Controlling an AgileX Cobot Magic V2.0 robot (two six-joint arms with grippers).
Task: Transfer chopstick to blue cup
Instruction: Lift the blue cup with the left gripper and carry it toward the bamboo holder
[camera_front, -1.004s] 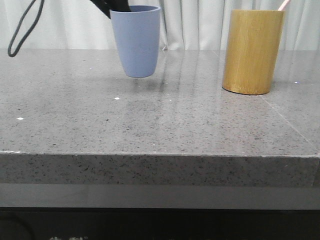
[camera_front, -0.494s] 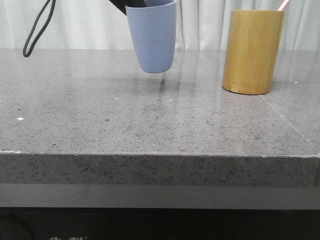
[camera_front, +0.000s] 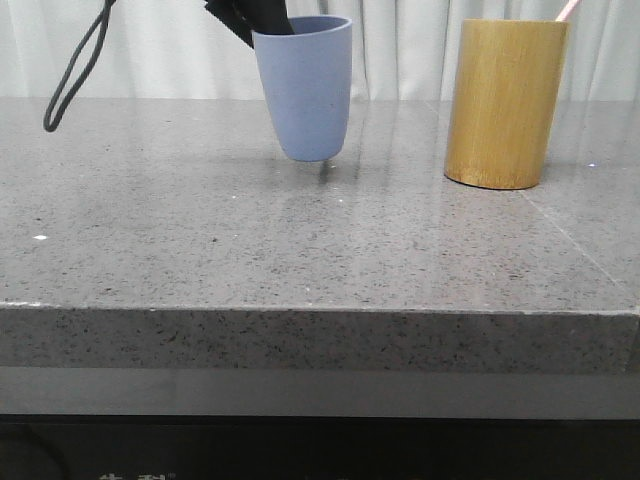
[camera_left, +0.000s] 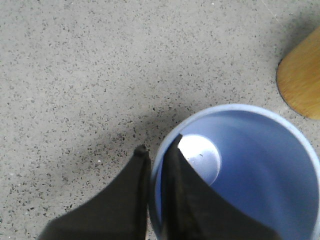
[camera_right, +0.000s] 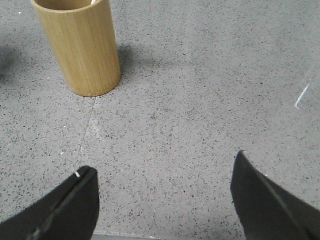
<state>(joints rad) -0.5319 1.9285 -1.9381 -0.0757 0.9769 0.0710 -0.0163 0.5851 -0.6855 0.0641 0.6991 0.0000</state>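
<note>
The left pincer is gripping the blue cup by its rim, one finger inside and one outside, with the cup's base above the grey tabletop. The chopstick is poking up from the bamboo holder, standing well to the cup's right. The right pincer is hovering spread wide over bare tabletop.

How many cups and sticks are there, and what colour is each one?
Blue cup: 1, held at its rim by the left gripper
Yellow-brown bamboo holder: 1
Pink chopstick: 1, poking out of the holder
Total: 3 things on or above the grey table
</note>
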